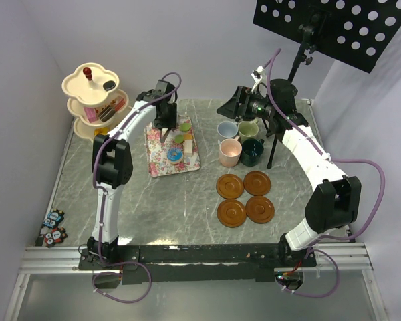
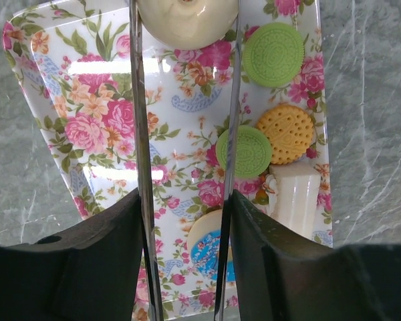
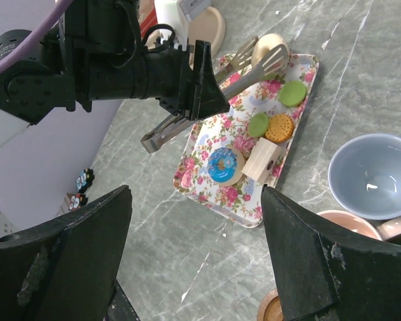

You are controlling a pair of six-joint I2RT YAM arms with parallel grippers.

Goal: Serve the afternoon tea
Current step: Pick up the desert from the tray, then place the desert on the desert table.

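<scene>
near: four brown saucers (image 1: 230, 186) are laid bare on the table (image 1: 174, 200) | right arm is bent in beside the four mugs (image 1: 229, 152); right gripper (image 3: 194, 221) fingers are spread wide, nothing held | left arm is stretched over the floral tray (image 2: 87, 134); left gripper (image 2: 185, 214) fingers are clamped on metal tongs (image 2: 139, 100), tips set either side of a cream cake (image 2: 187, 20) | macarons (image 2: 273, 53) are left on the tray | far left: three-tier stand (image 1: 77, 83)

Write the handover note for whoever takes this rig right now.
Left end effector: shut on metal tongs, tips either side of round cream cake at floral rectangular tray's far end.
Right end effector: open, empty.
Four coloured mugs cluster right of tray; four round brown saucers bare beside them.
Done: some treats on cream three-tier stand, far left.
Left: remaining tray sweets; likely mugs onto saucers.
</scene>
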